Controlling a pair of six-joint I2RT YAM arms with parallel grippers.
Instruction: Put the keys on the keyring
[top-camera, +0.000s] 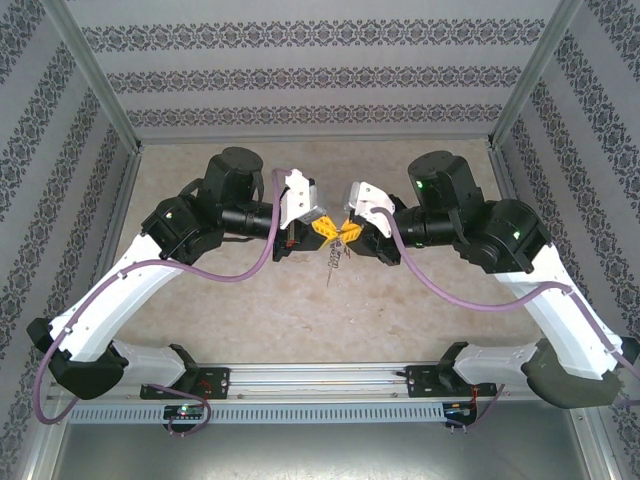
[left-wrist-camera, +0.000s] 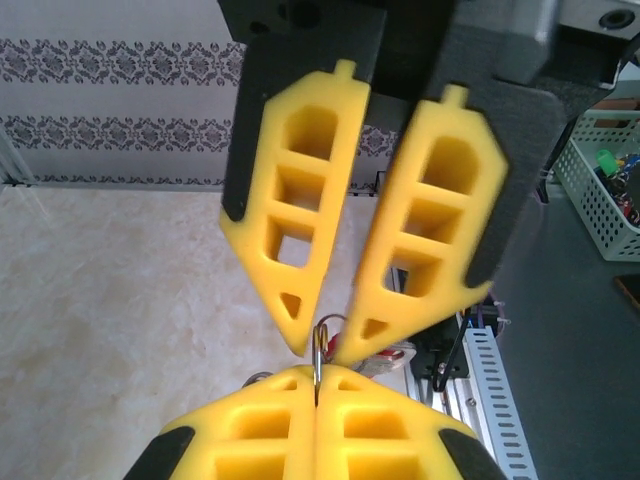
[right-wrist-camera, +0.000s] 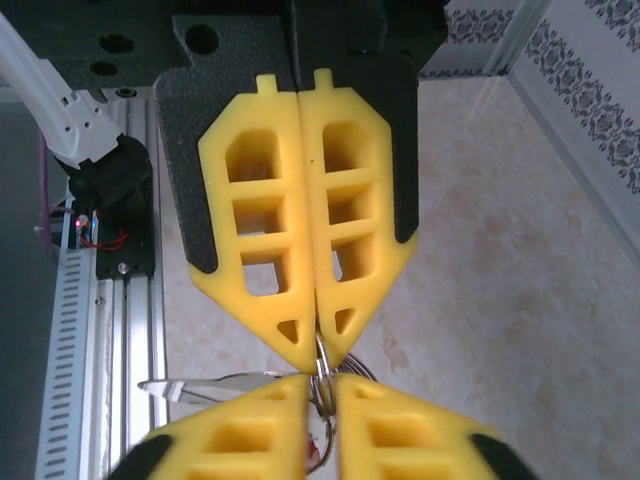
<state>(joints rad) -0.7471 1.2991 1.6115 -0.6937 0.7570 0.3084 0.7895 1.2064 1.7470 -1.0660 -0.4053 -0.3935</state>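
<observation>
Both grippers meet tip to tip above the middle of the table. My left gripper (top-camera: 328, 230) (left-wrist-camera: 316, 372) is shut on a thin metal ring (left-wrist-camera: 319, 352) of the keyring, the ring standing edge-on between its yellow pads. My right gripper (top-camera: 352, 232) (right-wrist-camera: 320, 388) faces it with its fingertips slightly apart on either side of the same ring (right-wrist-camera: 323, 370), not pinching it. A silver key blade (right-wrist-camera: 205, 385) sticks out sideways below, and a red tag (right-wrist-camera: 312, 451) (left-wrist-camera: 388, 354) shows behind the tips. The bunch (top-camera: 335, 262) hangs down under the grippers.
An aluminium rail (top-camera: 320, 385) runs along the near table edge by the arm bases. Purple cables (top-camera: 230, 275) loop from both arms. Patterned walls and metal posts (top-camera: 95, 75) enclose the table. A white basket (left-wrist-camera: 600, 190) stands off to the side.
</observation>
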